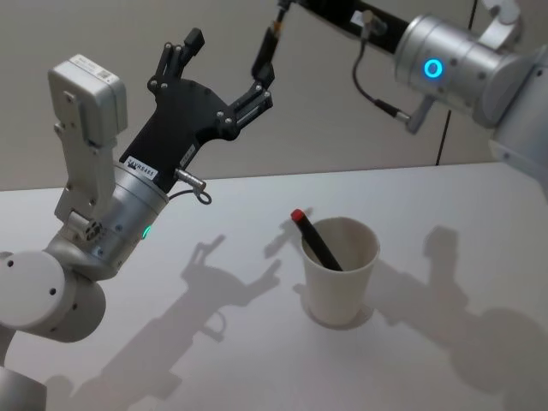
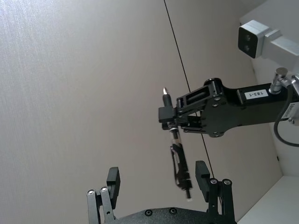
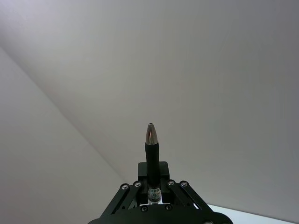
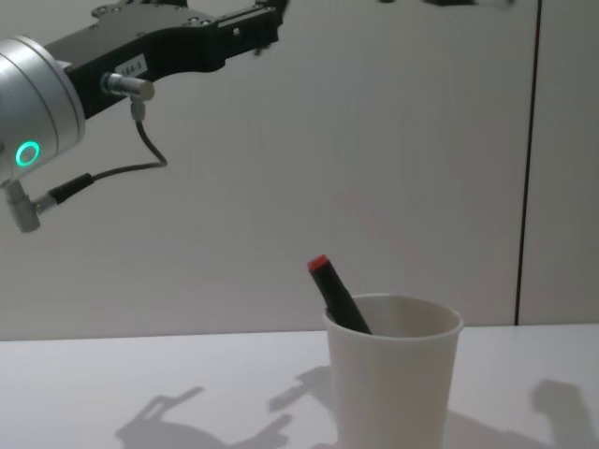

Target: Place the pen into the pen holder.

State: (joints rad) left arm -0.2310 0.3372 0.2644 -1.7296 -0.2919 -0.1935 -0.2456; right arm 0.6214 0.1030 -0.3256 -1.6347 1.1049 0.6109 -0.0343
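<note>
In the head view, the left gripper (image 1: 224,62) is raised above the desk (image 1: 445,214) with fingers spread. The right gripper (image 1: 274,34) pinches a black pen (image 1: 264,58) high up. The white pen holder (image 1: 339,271) stands mid-desk, with a red-capped marker (image 1: 317,241) leaning inside.

In the left wrist view, the pen (image 2: 177,154) is seen clamped near its tip.

In the chest view, the pen holder (image 4: 393,383) is seen upright.

The table (image 1: 462,205) is white and smooth. One thing stands on it — the white paper cup (image 1: 341,274), the pen holder. The cup stands straight up near the middle.
</note>
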